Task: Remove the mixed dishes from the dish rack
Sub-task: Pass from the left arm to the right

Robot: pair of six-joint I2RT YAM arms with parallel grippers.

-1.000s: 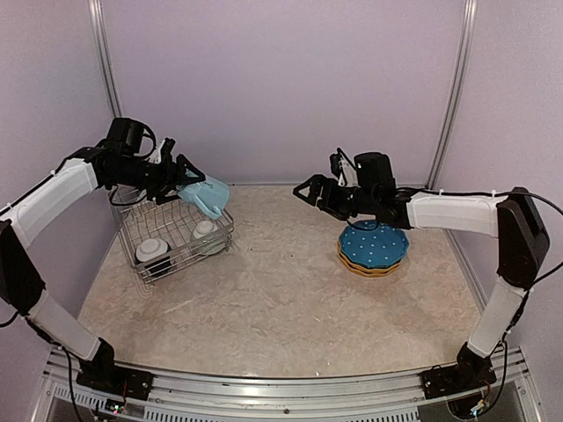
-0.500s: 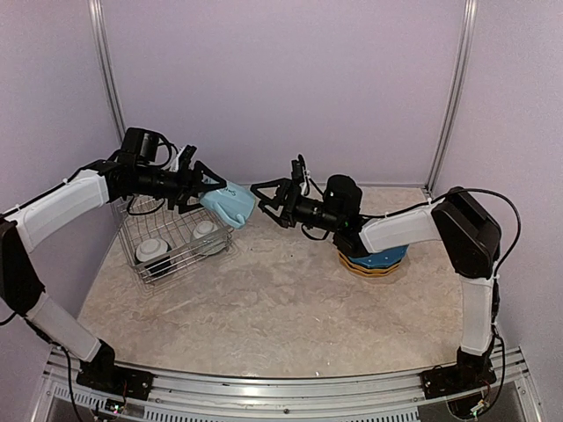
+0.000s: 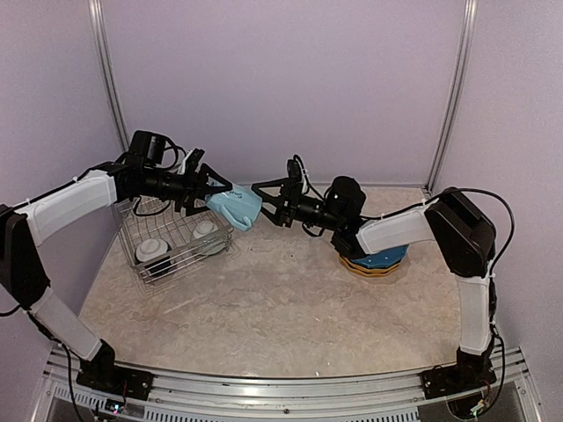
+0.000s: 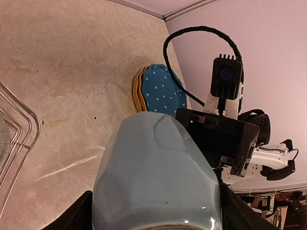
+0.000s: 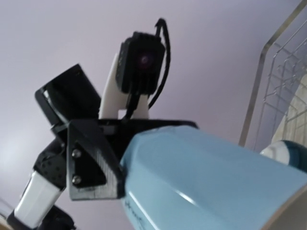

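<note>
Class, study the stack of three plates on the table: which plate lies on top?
The blue white-dotted plate. Its spotted face shows, while the two orange-yellow plates lie beneath it, only their rims visible.

In the left wrist view, the bottom edge cut off the rim of the light blue mug [image 4: 158,177]. From above, the right arm [image 3: 396,230] hid most of the plate stack [image 3: 387,261]. The right gripper [image 3: 264,204] perhaps touched the mug, but it was too small to tell.

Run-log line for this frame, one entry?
phase: mug handover | left gripper: shut on mug | right gripper: open at mug | dish rack: two bowls | plates: stacked on table
</note>
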